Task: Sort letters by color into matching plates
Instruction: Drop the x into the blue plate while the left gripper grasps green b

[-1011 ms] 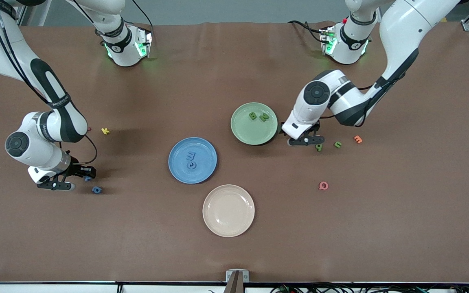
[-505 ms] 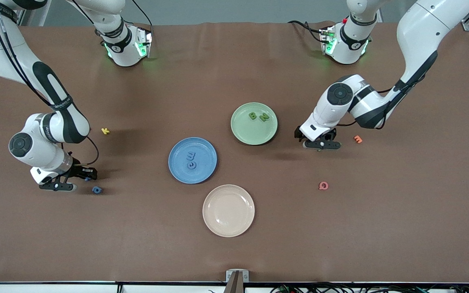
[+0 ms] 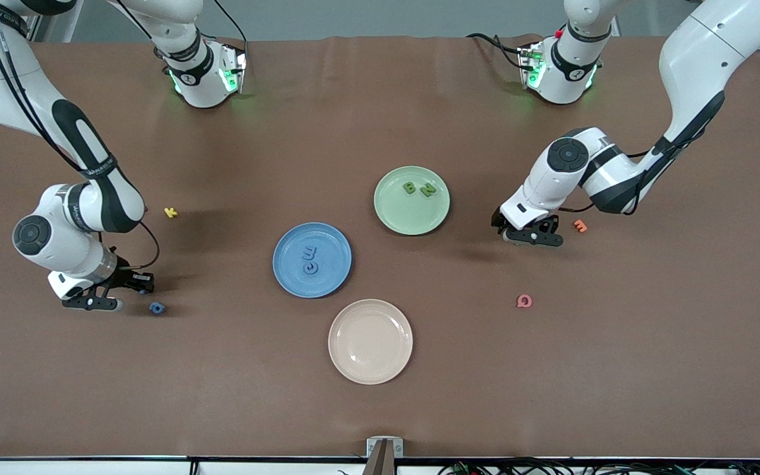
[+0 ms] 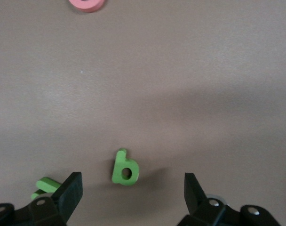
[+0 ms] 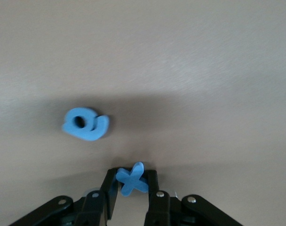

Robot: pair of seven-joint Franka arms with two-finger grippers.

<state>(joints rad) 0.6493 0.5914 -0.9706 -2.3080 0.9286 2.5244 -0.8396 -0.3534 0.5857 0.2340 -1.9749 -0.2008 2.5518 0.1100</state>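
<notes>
Green b-shaped letter (image 4: 124, 168) lies flat on the table, stem pointing away from my left gripper (image 4: 133, 200), centred between its spread fingers (second green letter (image 4: 45, 185) beside one finger). My right gripper (image 5: 130, 197) pinches a blue X letter (image 5: 131, 179); blue round letter (image 5: 85, 124) lies near.

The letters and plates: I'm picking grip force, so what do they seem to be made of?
The blue X in the right gripper and the green letter on the table below the open left gripper look like matte foam or soft plastic: thick, with rounded edges and no glare. The blue plate and green plate look like hard plastic or glazed ceramic, with a faint sheen.
</notes>
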